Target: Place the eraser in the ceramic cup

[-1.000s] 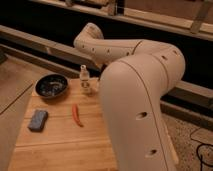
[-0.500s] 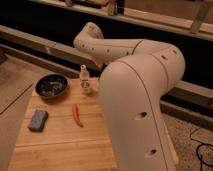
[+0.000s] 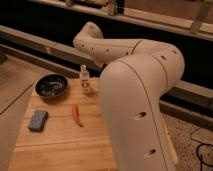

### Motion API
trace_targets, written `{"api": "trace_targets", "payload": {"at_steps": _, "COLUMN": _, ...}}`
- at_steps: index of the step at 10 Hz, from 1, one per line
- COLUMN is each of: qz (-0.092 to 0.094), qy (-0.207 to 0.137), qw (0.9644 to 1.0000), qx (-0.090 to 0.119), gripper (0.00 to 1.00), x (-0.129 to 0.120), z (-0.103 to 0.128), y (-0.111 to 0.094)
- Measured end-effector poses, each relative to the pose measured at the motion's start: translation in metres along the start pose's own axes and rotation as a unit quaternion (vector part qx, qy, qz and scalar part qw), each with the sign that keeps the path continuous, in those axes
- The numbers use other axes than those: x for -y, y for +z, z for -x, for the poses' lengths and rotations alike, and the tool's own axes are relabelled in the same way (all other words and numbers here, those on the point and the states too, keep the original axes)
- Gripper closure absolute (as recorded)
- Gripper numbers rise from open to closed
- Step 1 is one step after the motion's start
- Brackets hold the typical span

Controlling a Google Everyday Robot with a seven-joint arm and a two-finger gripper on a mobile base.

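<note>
Judging the eraser light and stiff, best pinched across its narrow sides; eraser and gripper sit hidden behind the arm (image 3: 135,100), so I cannot tell the grip state.

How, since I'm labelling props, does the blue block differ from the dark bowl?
The blue block is rectangular and solid; the dark bowl is round and hollow. The bowl is wider. The block lies nearer the camera, the bowl farther back. Both rest on the wooden table. The claw is not visible, apparently hidden behind the arm.
</note>
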Motion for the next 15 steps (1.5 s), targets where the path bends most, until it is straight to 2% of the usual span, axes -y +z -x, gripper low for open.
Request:
{"api": "trace_targets", "payload": {"at_steps": 6, "qz": 0.001, "qy": 0.003, "qw": 1.0, "qx": 0.001, "gripper": 0.2, "x": -0.001, "z": 0.001, "y": -0.001}}
{"api": "trace_targets", "payload": {"at_steps": 8, "qz": 0.009, "qy": 0.005, "qw": 0.9999, "qx": 0.01, "gripper": 0.2, "x": -0.004, "z": 0.006, "y": -0.009}}
{"api": "trace_targets", "payload": {"at_steps": 10, "qz": 0.032, "qy": 0.004, "qw": 0.999, "qx": 0.032, "gripper": 0.2, "x": -0.014, "z": 0.012, "y": -0.03}}
{"api": "trace_targets", "payload": {"at_steps": 12, "qz": 0.043, "qy": 0.005, "qw": 0.9982, "qx": 0.042, "gripper": 0.2, "x": -0.017, "z": 0.012, "y": -0.042}}
{"api": "trace_targets", "payload": {"at_steps": 15, "qz": 0.043, "qy": 0.005, "qw": 0.9982, "qx": 0.041, "gripper": 0.2, "x": -0.017, "z": 0.012, "y": -0.042}}
